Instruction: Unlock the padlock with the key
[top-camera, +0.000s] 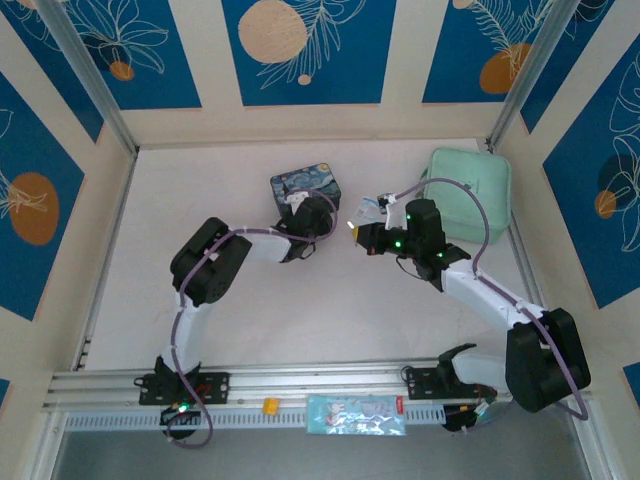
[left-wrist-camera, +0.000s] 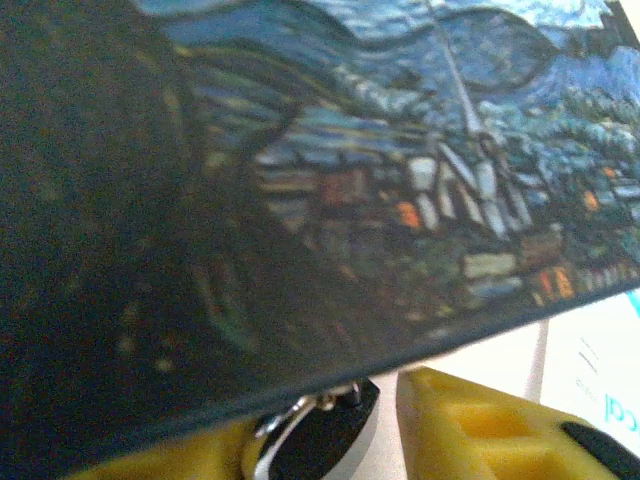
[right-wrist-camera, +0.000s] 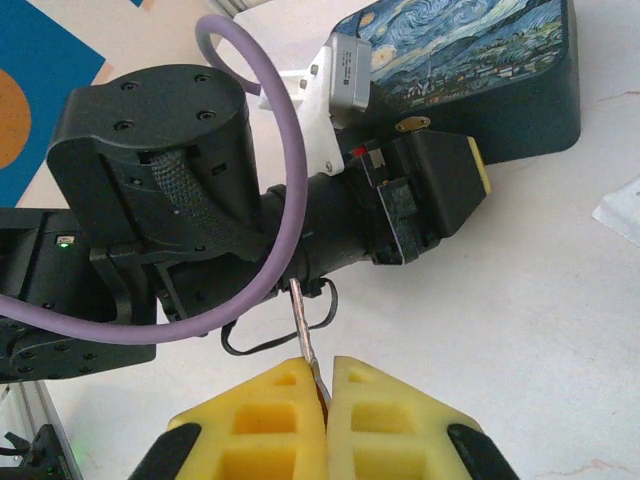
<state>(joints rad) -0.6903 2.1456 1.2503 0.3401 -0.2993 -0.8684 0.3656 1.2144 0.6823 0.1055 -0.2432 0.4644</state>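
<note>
The right gripper (right-wrist-camera: 328, 372) had its yellow jaws pressed together on the key (right-wrist-camera: 300, 322). The key's thin shaft pointed toward the painted tin (right-wrist-camera: 480, 70), with the black left arm (right-wrist-camera: 300, 200) just beside it.

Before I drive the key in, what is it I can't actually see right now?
Padlock keyhole: left wrist view, the tin covers its top, the frame edge cuts its bottom.
Left end effector grip on it: fingers cropped, unclear.
Key teeth: right wrist view, edge-on, base buried in the right end effector.
Top view: both too small, under the end effectors.
</note>
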